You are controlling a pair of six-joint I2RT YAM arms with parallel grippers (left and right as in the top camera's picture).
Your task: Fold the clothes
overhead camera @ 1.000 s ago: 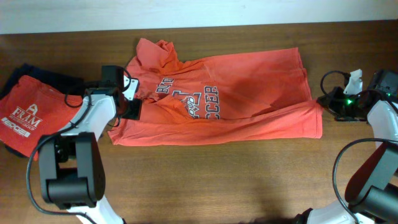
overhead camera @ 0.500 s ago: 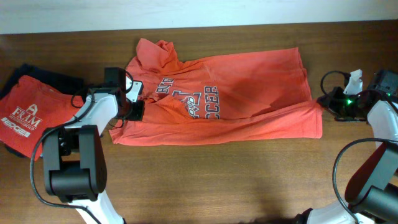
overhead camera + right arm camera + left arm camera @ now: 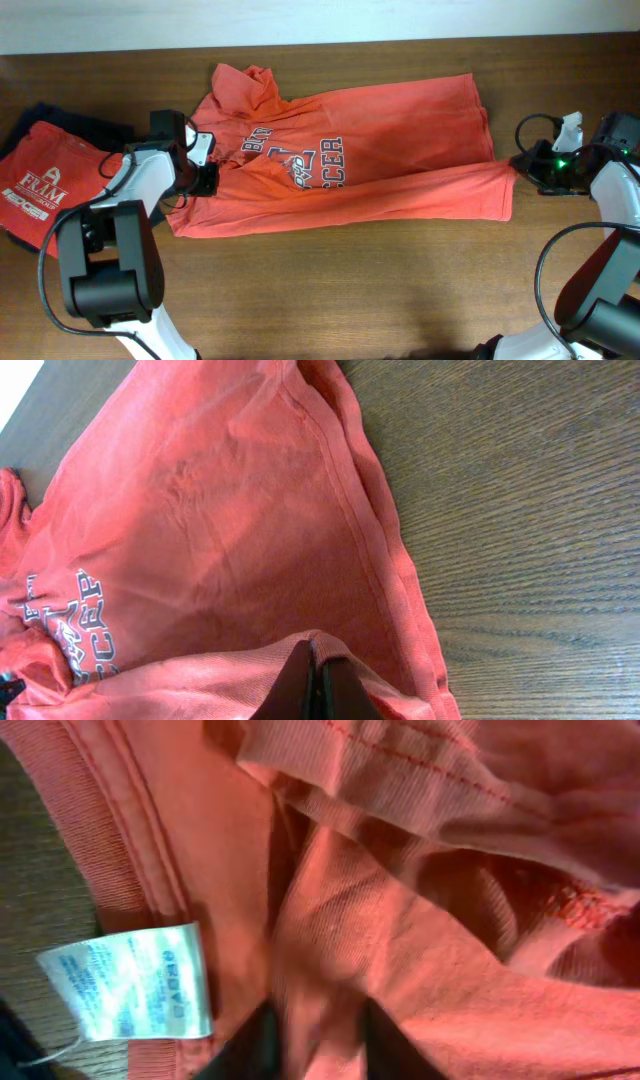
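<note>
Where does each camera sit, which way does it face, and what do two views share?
Overhead: above the table, facing straight down on the orange T-shirt; left arm and right arm show.
Left wrist: on the left arm, close against the shirt's neckband and white label; left gripper fingertips at bottom edge.
Right wrist: on the right arm, looking across the shirt's hem and table; right gripper at bottom edge.
Shared: overhead and right wrist both show the chest lettering.

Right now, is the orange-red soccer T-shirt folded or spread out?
Mostly spread: the orange-red T-shirt lies wide across the table, lettering up, only its near edge turned over.
</note>
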